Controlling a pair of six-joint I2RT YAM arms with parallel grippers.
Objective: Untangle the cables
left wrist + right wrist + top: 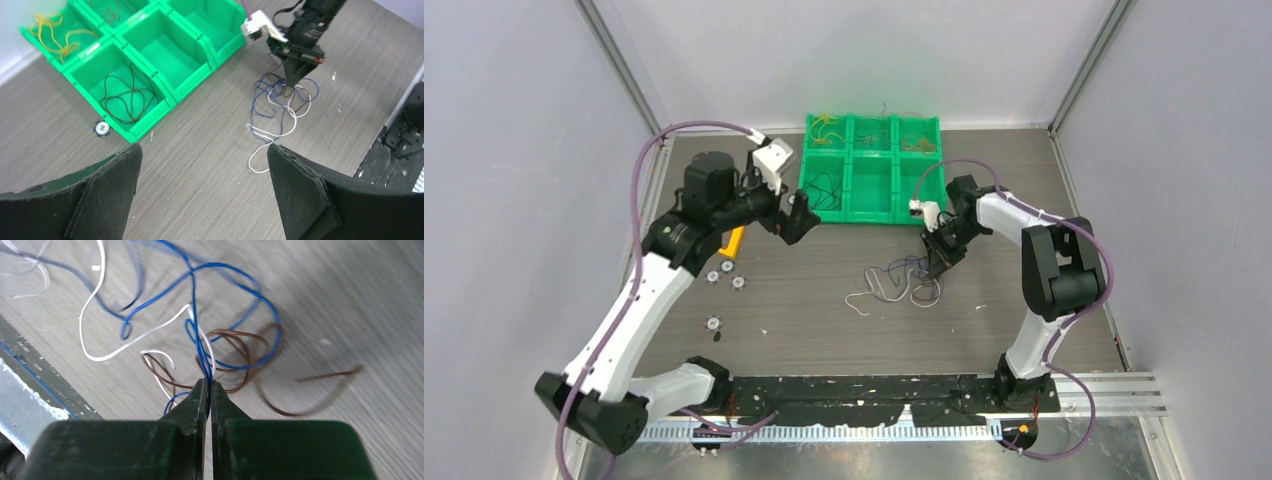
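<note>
The tangle of blue, white and brown wires point(904, 282) lies on the table point(824, 330), a little way in front of the green bins point(871, 214). The right end effector point(209, 385) is pinched tight on a blue wire point(194, 300) in the tangle. The left end effector point(205, 150) is wide open and holds nothing, up near the bins. One bin has a black wire point(127, 95) in it.

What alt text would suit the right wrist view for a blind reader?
The right gripper is shut on a blue cable, which is tangled with a white cable and a brown cable on a grey table.
</note>
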